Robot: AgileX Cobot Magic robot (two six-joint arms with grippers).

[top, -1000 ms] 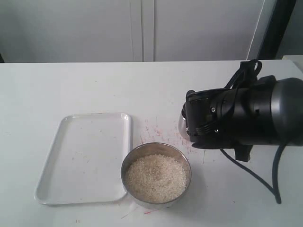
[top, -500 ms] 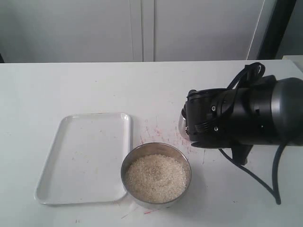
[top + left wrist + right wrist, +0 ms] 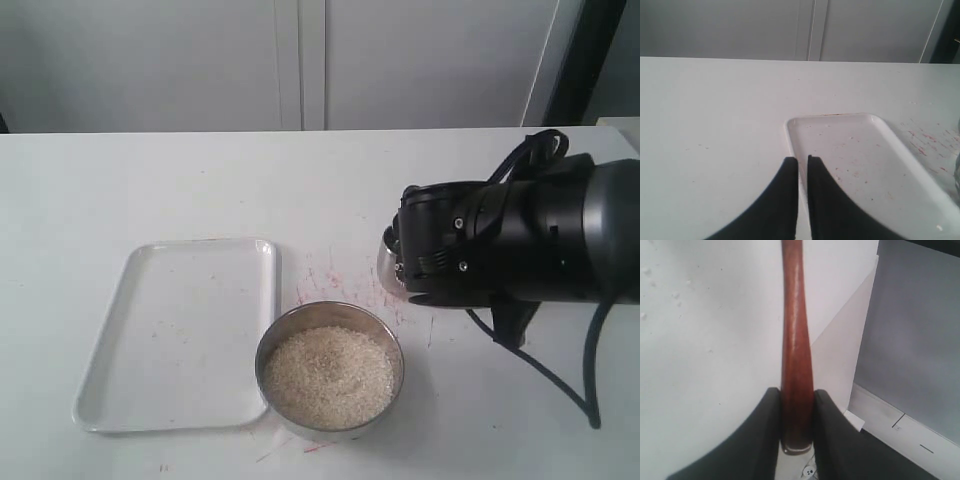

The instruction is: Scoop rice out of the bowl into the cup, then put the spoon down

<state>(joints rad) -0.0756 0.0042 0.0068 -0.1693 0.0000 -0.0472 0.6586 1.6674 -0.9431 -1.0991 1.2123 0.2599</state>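
The steel bowl (image 3: 392, 352) sits near the table's front, filled with white rice (image 3: 328, 376). Just behind it to the right, only a sliver of the shiny cup (image 3: 386, 264) shows; the right arm's black wrist (image 3: 500, 255) hangs over it and hides the rest. In the right wrist view my right gripper (image 3: 796, 392) is shut on the handle of the reddish-brown wooden spoon (image 3: 795, 315); the spoon's scoop end is out of view. My left gripper (image 3: 802, 161) is shut with nothing in it, well above the table.
A white rectangular tray (image 3: 105, 390) lies left of the bowl, also seen in the left wrist view as the tray (image 3: 900, 150). Red specks mark the table (image 3: 330, 275) between tray and cup. A black cable (image 3: 550, 385) trails from the right arm.
The right arm's wrist has drifted slightly to the right over the cup. Bowl, rice and tray have not moved.
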